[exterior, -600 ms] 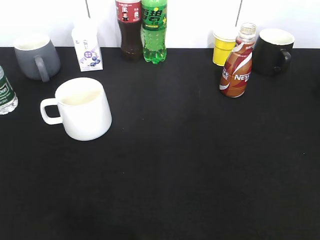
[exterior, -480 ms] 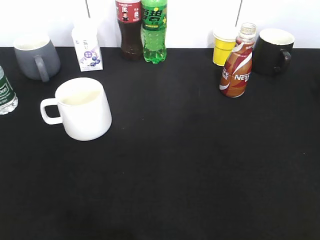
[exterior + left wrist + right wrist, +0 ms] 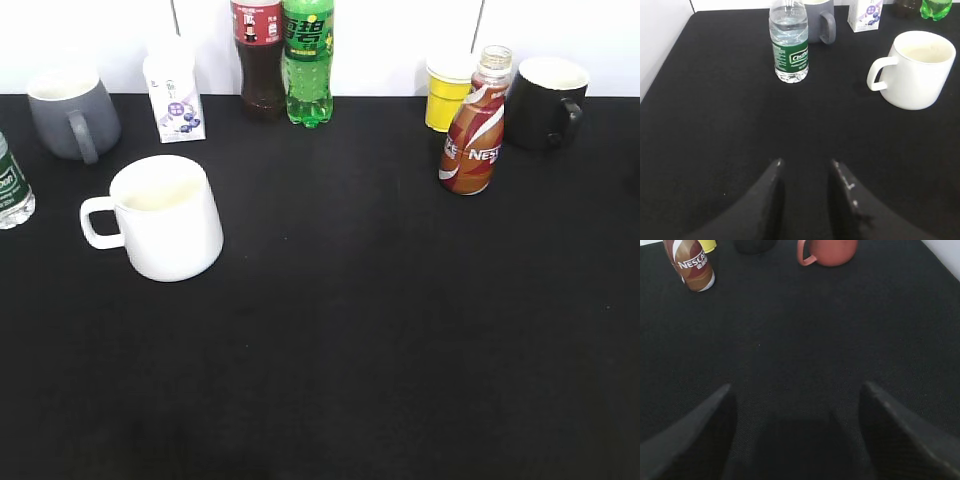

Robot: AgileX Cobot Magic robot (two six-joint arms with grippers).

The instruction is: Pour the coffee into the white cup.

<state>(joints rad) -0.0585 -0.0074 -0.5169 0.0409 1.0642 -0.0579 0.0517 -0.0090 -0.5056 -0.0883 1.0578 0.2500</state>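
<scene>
The middle and near desk [image 3: 380,330] lie bare for passage, while bottles and cups crowd the far edge, the yellow cup [image 3: 447,92] and black mug [image 3: 545,102] flanking the coffee bottle [image 3: 474,125].

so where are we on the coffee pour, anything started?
Nothing done yet. The Nescafe bottle stands upright at the back right, cap off, untouched. The white cup sits front left; whether it holds anything is unclear. In hand: nothing; the right gripper is open wide, the left gripper open narrowly, both empty. Left: grasp the bottle, carry it over, pour.
</scene>
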